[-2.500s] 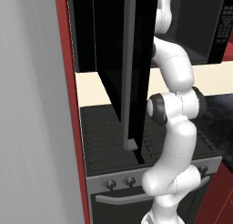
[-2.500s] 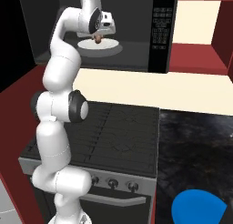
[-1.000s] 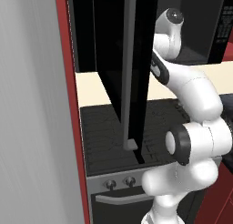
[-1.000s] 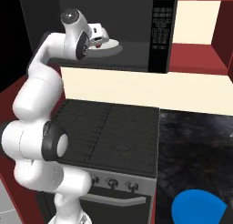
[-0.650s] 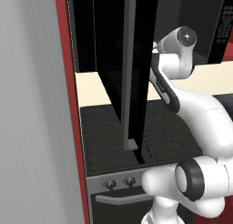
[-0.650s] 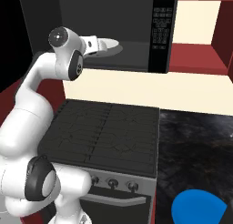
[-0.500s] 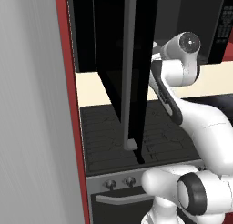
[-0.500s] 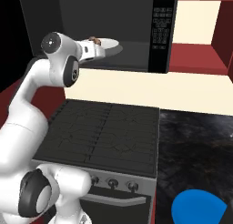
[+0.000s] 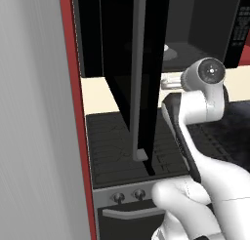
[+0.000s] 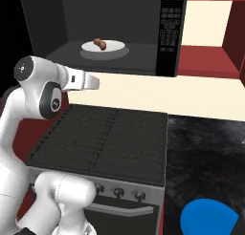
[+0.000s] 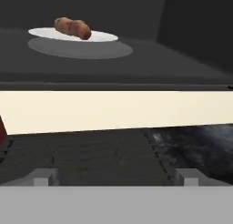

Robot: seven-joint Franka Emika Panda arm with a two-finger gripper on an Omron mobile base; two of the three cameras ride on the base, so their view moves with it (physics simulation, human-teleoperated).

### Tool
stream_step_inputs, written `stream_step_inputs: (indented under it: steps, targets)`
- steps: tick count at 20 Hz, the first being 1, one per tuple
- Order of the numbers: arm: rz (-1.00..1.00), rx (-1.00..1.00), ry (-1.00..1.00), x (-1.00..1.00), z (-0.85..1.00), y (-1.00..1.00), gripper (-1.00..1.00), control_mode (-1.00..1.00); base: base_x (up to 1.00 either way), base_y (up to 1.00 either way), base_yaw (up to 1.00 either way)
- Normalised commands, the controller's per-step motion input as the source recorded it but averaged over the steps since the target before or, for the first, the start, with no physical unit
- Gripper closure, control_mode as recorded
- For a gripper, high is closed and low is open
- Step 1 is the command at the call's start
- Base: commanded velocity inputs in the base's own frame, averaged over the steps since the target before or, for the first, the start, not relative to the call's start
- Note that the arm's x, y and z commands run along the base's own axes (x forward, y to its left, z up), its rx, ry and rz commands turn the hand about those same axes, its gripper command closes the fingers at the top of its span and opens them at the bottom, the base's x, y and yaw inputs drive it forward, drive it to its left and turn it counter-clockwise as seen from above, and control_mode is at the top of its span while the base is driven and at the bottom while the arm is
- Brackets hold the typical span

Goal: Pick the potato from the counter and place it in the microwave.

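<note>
Since the potato already lay on the white round plate inside the microwave, the placing looked done; what seemed left, by my judgement, was only to draw the arm clear, as the task sentence asks for nothing more. On the plate the potato sat toward eleven o'clock in the hand view, a lumpy brown oblong with a dull, rough-looking skin, resting on the smooth disc and well apart from the gripper.

Two pale grey fingertips rose at the bottom of that view, one near seven o'clock and the other near five, set wide apart with nothing between them, so the pincer was spread and held nothing.

Below the cavity ran the back wall, a flat, matte cream strip with a clean straight edge. Toward six o'clock from it lay the stove top, black and ridged with thin grate lines. The microwave's cavity was dark grey and plain, its floor smooth. Its tall black door stood swung open, glossy, carrying a straight grey bar handle.
</note>
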Motion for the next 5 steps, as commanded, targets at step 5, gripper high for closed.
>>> stream_step_inputs:
  steps: [5]
  targets:
    - [-0.20, 0.21, 0.06, -1.00, -0.49, 0.00, -1.00, -1.00, 0.00, 0.00, 0.00]
